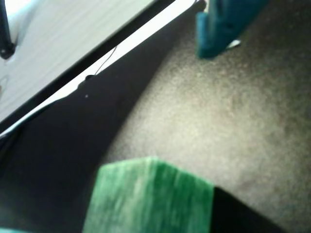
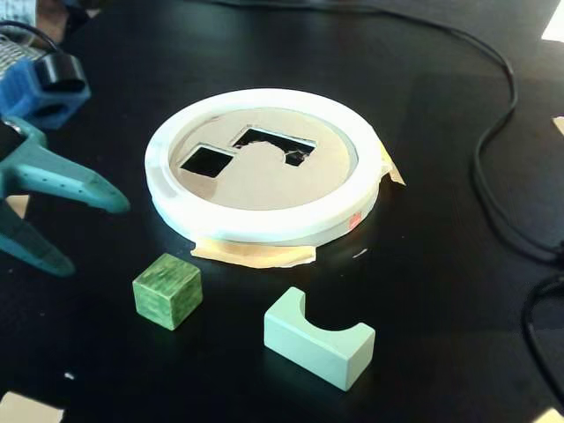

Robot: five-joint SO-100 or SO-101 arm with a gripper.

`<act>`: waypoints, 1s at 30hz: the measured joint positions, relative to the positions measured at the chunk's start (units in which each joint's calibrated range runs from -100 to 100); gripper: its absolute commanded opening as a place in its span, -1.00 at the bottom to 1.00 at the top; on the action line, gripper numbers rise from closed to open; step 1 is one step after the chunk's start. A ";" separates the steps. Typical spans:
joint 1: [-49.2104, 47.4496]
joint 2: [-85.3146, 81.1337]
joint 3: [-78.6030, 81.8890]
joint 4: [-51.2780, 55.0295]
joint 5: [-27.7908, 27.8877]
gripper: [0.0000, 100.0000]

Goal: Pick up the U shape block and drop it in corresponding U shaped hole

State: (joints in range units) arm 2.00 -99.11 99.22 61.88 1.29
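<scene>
Wrist view: The picture is blurred. A teal finger (image 1: 223,26) enters from the top edge, right of centre, above the dark speckled worktop (image 1: 204,121). A green cube (image 1: 150,196) fills the lower centre of the frame, with its top face and one darker side visible. The cube lies well apart from the teal finger, and open worktop separates the two. A pale strip and a light surface run diagonally across the upper left. The U-shaped block does not appear in this view.

Fixed view: The gripper (image 2: 84,231) enters from the left edge. Its two teal fingers (image 2: 62,181) are spread apart and hold nothing. The upper finger points right toward the white ring, and the lower finger points down and right toward the green cube (image 2: 167,290). Both fingertips stand clear of every object. The green cube rests on the black worktop (image 2: 423,132), just right of and below the lower fingertip.

The pale green U-shaped block (image 2: 318,337) rests on the worktop at lower centre, with its curved notch facing up. It lies to the right of the cube, with a gap between them, and well apart from the fingers. The cube sits between the fingers and the block.

The white ring (image 2: 264,225) lies behind both blocks and frames a tan board (image 2: 256,181). The board has a square hole (image 2: 206,161) and, to its right, a second hole with an arched lower edge (image 2: 273,141). A black cable (image 2: 489,132) runs along the right side.
</scene>
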 measured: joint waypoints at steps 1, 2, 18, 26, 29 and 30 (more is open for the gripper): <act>0.00 0.00 0.00 0.00 0.00 0.93; 0.00 0.00 0.00 0.00 0.00 0.93; -0.20 0.00 -0.39 -8.92 0.00 0.93; 0.20 0.00 -4.69 -20.85 -0.05 0.91; 0.00 2.67 -9.18 -21.34 -0.05 0.91; 0.00 4.55 -11.32 -21.44 -0.05 0.91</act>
State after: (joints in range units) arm 2.00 -94.56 87.90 40.45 1.25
